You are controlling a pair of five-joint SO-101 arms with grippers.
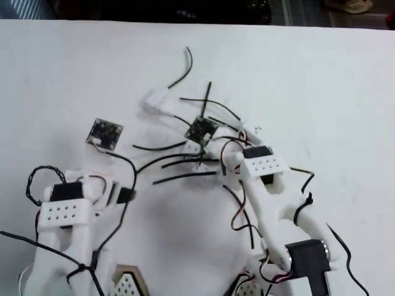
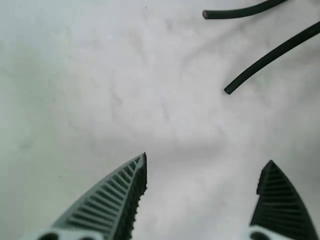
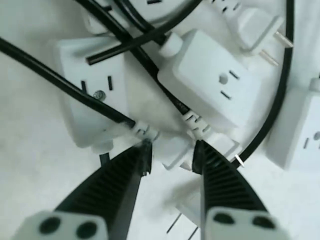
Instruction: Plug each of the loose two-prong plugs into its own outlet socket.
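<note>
Nearest plug: a white two-prong plug [image 3: 175,152] lies on the table directly between the fingertips of the right gripper [image 3: 171,152]. Its ribbed collar sits just ahead of one tip, and prongs show further back between the fingers, toward the wrist.
Right jaws: set narrowly apart, one tip on either side of that plug's body. Whether they press on it cannot be told.
Second plug: its ribbed collar [image 3: 144,132] is just ahead of the other tip, almost touching it. Its black cable [image 3: 60,75] runs away over a socket.
Near socket: a white outlet box [image 3: 92,105] lies just beyond the first tip, face up.
Tilted socket: another white outlet [image 3: 215,75] lies ahead of the jaws, turned at an angle, with cables crossing beside it.
Side socket: a third outlet [image 3: 302,130] lies out past the other tip, beyond a curving black cable.
Loose plug: a white plug [image 3: 252,22] lies well ahead of the jaws, past the tilted socket, with its prongs bare.
Left jaws: the left gripper [image 2: 207,160] is spread wide over bare table [image 2: 100,90].
Cable ends: two black cut ends [image 2: 227,90] lie ahead of the left jaws and off to one side, well apart from the tips.
</note>
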